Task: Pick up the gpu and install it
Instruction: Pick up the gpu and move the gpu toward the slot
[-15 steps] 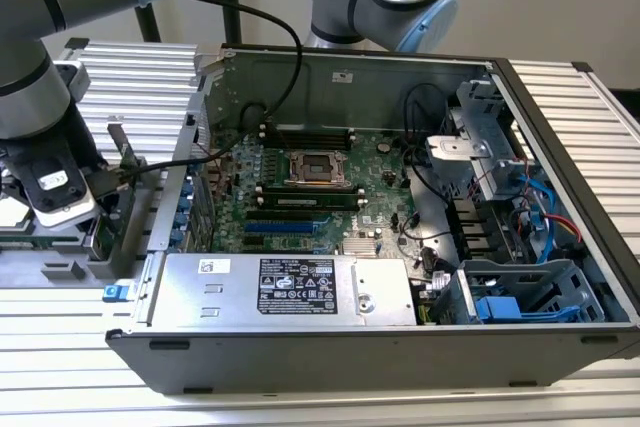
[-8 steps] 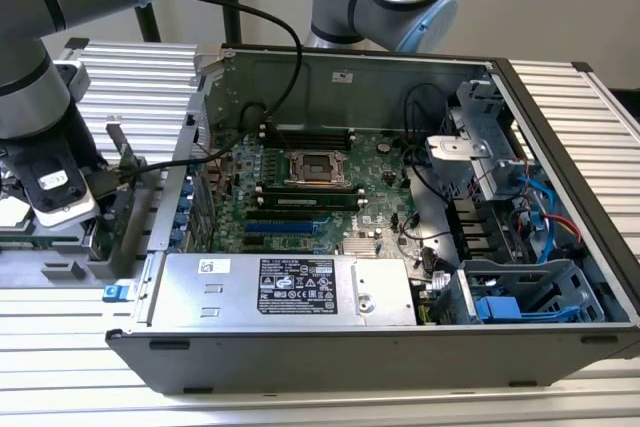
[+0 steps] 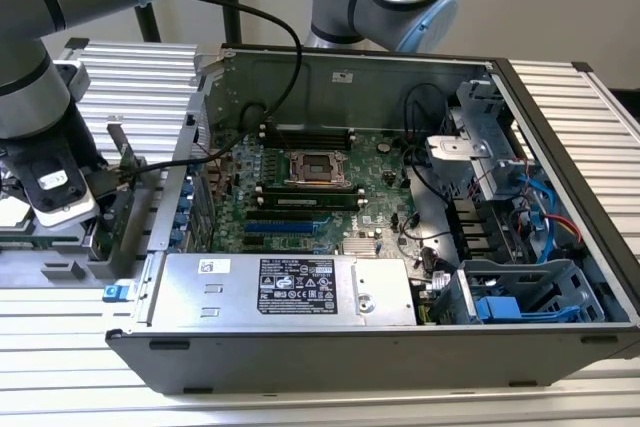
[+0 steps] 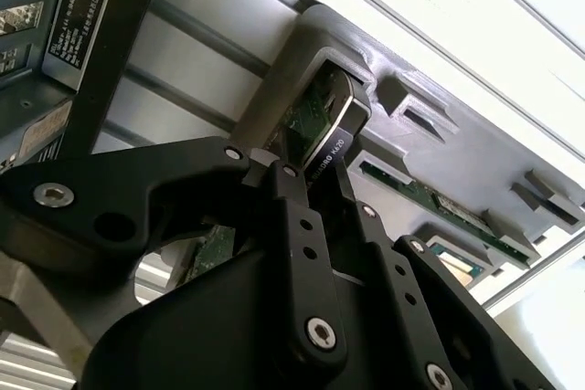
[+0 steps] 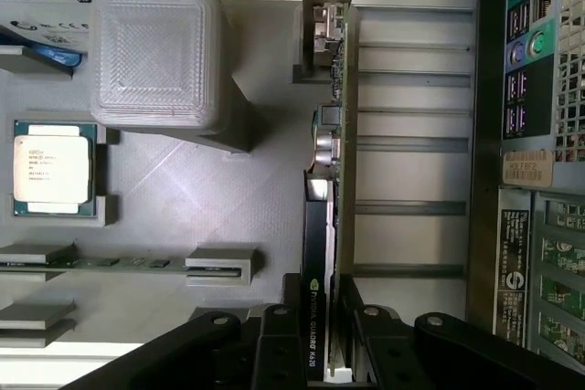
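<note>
1. Where the exterior view shows the arm (image 3: 30, 97) bent low at that view's left, the graphics card (image 3: 127, 172) stands on edge in a grey tray (image 3: 60, 272) just outside the open computer case (image 3: 560, 77). The motherboard (image 3: 330, 197) lies inside, toward that view's right, beyond the case's side wall.
2. In the first wrist view, the gripper (image 5: 320, 321) straddles the card's near end and appears to pinch its black cooler. The card's long axis runs straight away from the gripper, with the metal bracket (image 5: 322, 25) at the far end. A raised block (image 5: 155, 61) stands nearer on one side, and the case's back is farther off on the other.
3. In the second wrist view, the fingers (image 4: 292, 198) press the cooler from both sides. The card sits in the tray's slot, not yet lifted.
</note>
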`<action>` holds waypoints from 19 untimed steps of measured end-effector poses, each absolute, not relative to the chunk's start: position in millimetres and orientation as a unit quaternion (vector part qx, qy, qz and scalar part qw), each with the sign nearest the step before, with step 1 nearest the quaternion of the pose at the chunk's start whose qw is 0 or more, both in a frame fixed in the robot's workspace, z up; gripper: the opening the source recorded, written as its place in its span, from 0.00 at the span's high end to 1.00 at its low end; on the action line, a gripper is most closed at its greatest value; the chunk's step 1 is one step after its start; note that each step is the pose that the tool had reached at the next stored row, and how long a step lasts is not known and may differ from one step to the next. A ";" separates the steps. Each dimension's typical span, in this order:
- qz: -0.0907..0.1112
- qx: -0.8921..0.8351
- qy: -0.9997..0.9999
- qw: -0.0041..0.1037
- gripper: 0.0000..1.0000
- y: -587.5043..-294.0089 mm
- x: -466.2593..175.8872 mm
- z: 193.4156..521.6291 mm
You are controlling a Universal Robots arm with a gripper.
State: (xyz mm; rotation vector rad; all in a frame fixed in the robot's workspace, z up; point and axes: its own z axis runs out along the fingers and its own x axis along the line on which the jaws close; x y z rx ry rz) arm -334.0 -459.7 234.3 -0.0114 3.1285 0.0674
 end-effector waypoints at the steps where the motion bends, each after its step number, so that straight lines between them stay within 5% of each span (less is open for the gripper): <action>1: 0.022 -0.004 1.000 0.006 1.00 -459.7 -334.0 234.4; 19: 0.022 -0.004 1.000 0.006 1.00 -459.8 -334.0 242.4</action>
